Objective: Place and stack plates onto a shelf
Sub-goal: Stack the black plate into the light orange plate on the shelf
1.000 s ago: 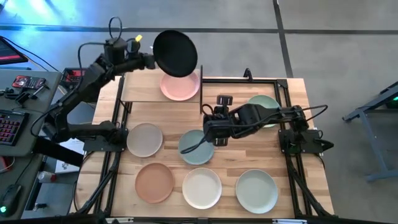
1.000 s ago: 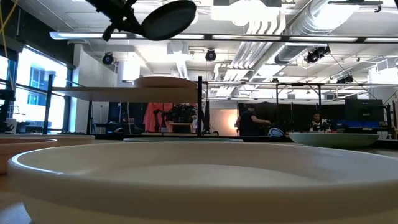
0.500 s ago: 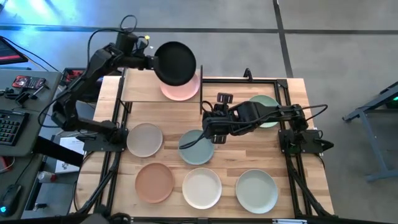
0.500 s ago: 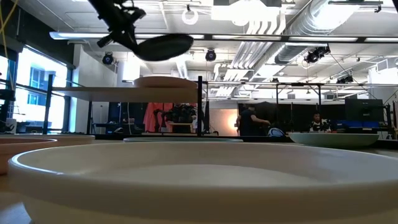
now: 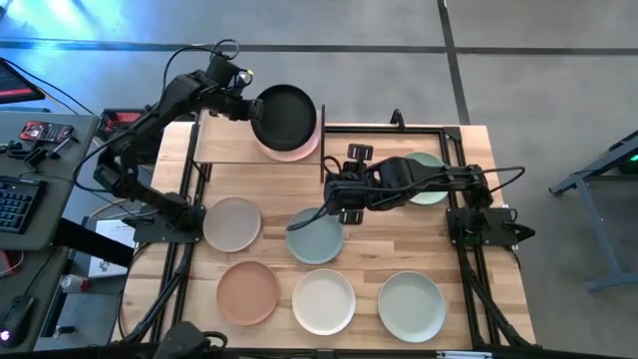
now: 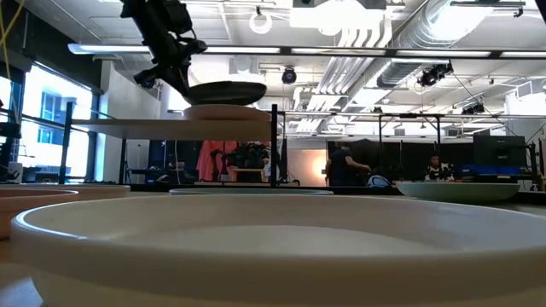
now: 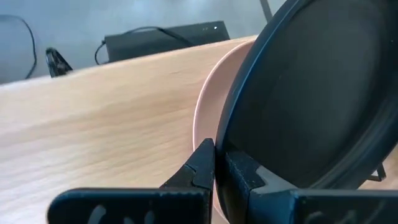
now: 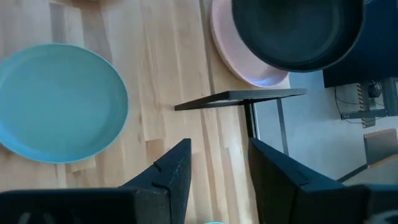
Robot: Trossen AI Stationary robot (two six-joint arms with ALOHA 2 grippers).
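My left gripper is shut on the black plate and holds it over the pink plate. The pink plate lies flat on the right half of the small wooden shelf. In the low view the black plate hovers nearly level just above the pink plate. Whether they touch, I cannot tell. My right gripper is open, in the air above the table beside the pale blue-green plate, touching nothing. My left gripper pinches the black plate's rim on the side toward the table's left, one finger under the plate and the other on its upper face. The fingers come slanting down from the left. The plate is nearly level over the pink plate.
On the tabletop lie a grey-beige plate, a terracotta plate, a cream plate and a pale grey-green plate. A green plate sits partly under the right arm. The shelf's left half is bare.
My left gripper has come down toward the shelf, still shut on the black plate. The plate has tipped from a steep tilt to nearly level and now sits low over the pink plate. My right gripper has drawn back slightly from the pale blue-green plate, toward the far edge.
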